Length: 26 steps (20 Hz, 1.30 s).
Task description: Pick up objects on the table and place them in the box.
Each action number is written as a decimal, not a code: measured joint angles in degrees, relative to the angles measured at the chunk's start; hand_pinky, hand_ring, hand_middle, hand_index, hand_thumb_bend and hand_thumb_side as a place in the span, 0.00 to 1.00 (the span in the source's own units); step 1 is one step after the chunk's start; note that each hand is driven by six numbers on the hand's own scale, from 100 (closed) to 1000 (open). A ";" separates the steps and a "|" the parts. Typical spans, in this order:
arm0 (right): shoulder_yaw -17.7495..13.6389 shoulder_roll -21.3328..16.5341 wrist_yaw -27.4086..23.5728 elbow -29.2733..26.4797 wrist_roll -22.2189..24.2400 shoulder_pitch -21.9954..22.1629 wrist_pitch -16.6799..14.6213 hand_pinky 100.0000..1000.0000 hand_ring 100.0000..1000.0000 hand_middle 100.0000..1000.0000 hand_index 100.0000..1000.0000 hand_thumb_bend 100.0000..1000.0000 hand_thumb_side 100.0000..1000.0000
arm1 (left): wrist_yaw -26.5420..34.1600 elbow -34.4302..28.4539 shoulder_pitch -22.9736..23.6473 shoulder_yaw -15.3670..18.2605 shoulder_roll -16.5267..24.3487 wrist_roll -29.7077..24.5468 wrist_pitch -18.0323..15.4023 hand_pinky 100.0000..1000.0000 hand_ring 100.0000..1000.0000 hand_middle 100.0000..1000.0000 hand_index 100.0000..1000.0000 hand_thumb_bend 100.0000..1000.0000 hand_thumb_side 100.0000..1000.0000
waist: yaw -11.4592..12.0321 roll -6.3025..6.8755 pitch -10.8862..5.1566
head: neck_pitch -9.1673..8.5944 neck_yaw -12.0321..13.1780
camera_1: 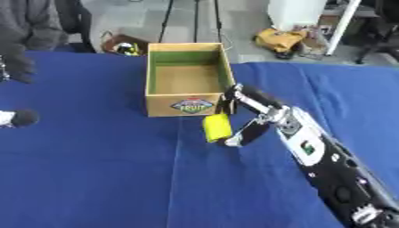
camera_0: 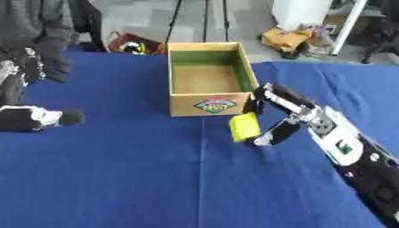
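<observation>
A small yellow block [camera_0: 243,127] hangs just above the blue cloth, close to the front right corner of the cardboard box [camera_0: 174,71]. My right hand [camera_0: 298,109] comes in from the lower right and is shut on the block, fingers above it and thumb [camera_0: 277,132] below. The box is open at the top, with green inner walls, a bare brown floor and a fruit label on its front. My left hand [camera_0: 35,118], black and white, is held above the cloth at the left edge, far from the box.
The blue tablecloth [camera_0: 156,178] covers the whole table. A person in grey [camera_0: 39,22] stands at the far left corner. On the floor beyond the table lie a yellow bag [camera_0: 287,39] and a small basket [camera_0: 134,44].
</observation>
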 measured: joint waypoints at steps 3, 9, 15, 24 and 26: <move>-0.87 -2.05 -1.46 -2.04 -0.23 -1.94 1.57 0.40 0.56 0.32 0.38 0.32 0.00 | 0.07 0.00 0.00 -0.23 -0.02 -0.17 -0.03 0.64 0.67 0.63 0.83 1.00 0.29 | 0.91 -0.01 -0.04 | 0.00 -0.27; -3.45 -3.23 -0.12 0.42 -1.85 -6.95 3.69 0.41 0.56 0.33 0.39 0.34 0.00 | 0.32 -0.02 -1.18 -1.30 -1.24 -1.22 -0.08 0.64 0.67 0.63 0.83 1.00 0.28 | 4.83 -0.14 -0.14 | -0.54 -2.03; -8.68 -2.76 9.35 12.14 -7.46 -11.67 4.69 0.42 0.57 0.35 0.41 0.35 0.00 | 1.58 -0.73 -5.63 -4.16 -5.11 -3.94 -0.20 0.64 0.67 0.63 0.83 1.00 0.28 | 13.62 -0.60 1.44 | -3.54 -6.89; -15.02 -2.22 22.29 27.10 -16.03 -14.75 5.92 0.52 0.65 0.48 0.55 0.42 0.18 | 2.74 -2.92 -8.91 -6.78 -8.09 -6.96 -0.15 0.64 0.67 0.62 0.83 1.00 0.29 | 20.85 -1.26 3.27 | -7.62 -15.18; -15.45 -2.07 24.88 29.21 -16.72 -14.75 5.98 0.52 0.65 0.48 0.55 0.42 0.18 | 3.01 -3.26 -8.97 -6.79 -8.09 -7.06 -0.17 0.64 0.67 0.62 0.83 1.00 0.29 | 21.34 -1.26 3.43 | -7.92 -16.03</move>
